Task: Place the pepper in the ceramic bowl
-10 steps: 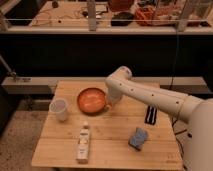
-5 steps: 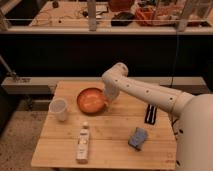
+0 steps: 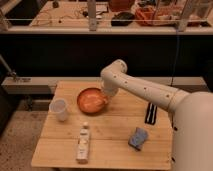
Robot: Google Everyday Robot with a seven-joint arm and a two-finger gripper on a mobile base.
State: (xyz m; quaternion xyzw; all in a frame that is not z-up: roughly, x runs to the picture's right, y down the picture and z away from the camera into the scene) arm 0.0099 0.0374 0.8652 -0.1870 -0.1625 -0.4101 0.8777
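End effector (image 3: 105, 96) now over ceramic bowl (image 3: 90, 101)

Light falls from above onto the wooden table (image 3: 115, 132), warm and fairly even, while the band behind it sits in deep shadow. The upper shelf area glows brighter. The white arm (image 3: 145, 90) catches soft highlights, and the gripper (image 3: 105, 96), at the ceramic bowl (image 3: 91, 100) in the frame's center, casts faint shade. Everything reads soft and grainy, small details smeared, with the floor at lower left dim.
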